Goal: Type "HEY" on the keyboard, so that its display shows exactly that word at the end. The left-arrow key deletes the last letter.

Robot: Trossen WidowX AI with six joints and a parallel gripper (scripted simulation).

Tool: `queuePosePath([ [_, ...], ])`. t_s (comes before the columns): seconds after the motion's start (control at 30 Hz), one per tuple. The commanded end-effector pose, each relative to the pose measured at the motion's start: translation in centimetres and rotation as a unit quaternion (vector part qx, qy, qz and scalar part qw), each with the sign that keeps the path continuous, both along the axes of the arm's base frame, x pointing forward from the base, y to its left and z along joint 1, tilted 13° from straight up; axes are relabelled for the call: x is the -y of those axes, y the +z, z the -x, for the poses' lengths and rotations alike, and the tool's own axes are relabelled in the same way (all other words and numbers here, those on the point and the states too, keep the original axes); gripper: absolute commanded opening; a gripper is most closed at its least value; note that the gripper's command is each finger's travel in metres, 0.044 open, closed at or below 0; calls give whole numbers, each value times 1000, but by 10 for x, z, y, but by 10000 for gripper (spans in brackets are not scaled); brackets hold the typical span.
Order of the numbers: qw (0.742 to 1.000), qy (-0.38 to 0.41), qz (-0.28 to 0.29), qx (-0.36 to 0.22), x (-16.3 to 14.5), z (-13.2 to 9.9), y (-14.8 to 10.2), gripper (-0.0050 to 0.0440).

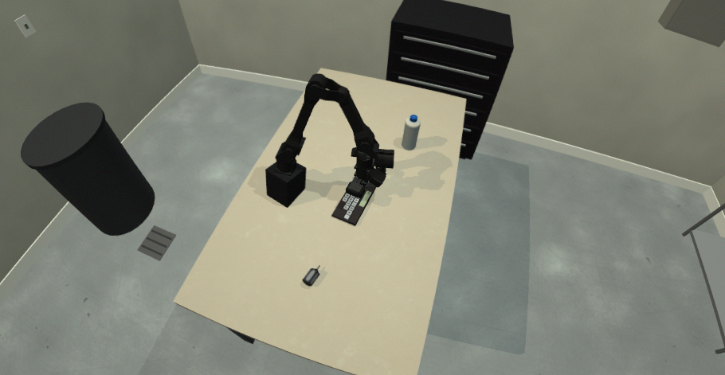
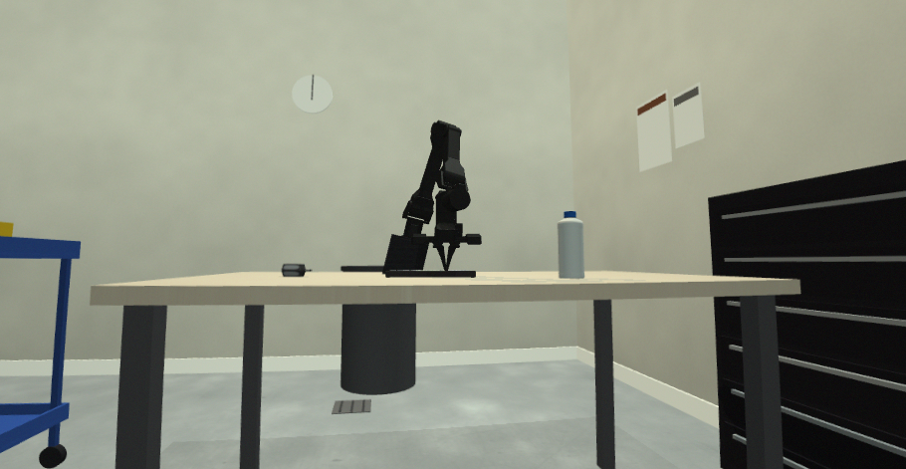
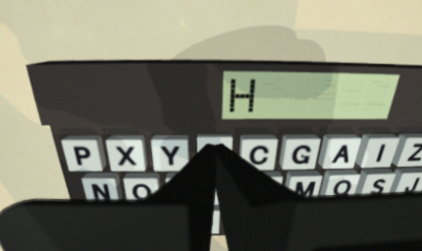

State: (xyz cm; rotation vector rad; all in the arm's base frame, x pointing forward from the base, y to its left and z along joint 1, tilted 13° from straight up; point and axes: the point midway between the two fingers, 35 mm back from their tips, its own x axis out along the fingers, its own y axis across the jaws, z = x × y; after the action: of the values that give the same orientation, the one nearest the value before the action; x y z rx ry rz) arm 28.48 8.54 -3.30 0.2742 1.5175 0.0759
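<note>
The black keyboard (image 1: 358, 204) lies near the middle of the table, and it also shows edge-on in the exterior view (image 2: 429, 273). In the wrist view its green display (image 3: 309, 95) reads "H". The top row of white keys reads P, X, Y (image 3: 171, 154), then a key hidden by my fingertips, then C, G, A, I, Z. My gripper (image 3: 214, 153) (image 1: 361, 184) (image 2: 447, 267) is shut and empty, its joined tips down on the hidden key between Y and C. It stands at the keyboard's far end, tips touching the keys. The E key is hidden behind my fingers.
A white bottle with a blue cap (image 1: 411, 132) stands on the table beyond the keyboard. A small grey cylinder (image 1: 311, 275) lies near the table's front edge. The arm's black base (image 1: 284, 184) stands left of the keyboard. A black drawer cabinet (image 1: 449, 63) is behind the table.
</note>
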Motion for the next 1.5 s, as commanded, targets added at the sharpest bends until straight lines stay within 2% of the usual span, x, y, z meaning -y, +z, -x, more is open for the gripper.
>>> queuePosePath([
  [0.0,1000,-1,-2,12,-1,-5,6,-50],
  [0.63,1000,-2,1,3,-1,-1,-1,-50],
  [0.97,1000,-1,-2,12,-1,-5,4,-50],
  [1.03,1000,-1,-3,22,1,-10,17,-50],
  [1.1,1000,-1,-3,22,1,-10,17,-50],
  [1.23,1000,-1,-4,22,6,-7,42,-50],
  [1.47,1000,-1,-3,21,7,0,41,-50],
])
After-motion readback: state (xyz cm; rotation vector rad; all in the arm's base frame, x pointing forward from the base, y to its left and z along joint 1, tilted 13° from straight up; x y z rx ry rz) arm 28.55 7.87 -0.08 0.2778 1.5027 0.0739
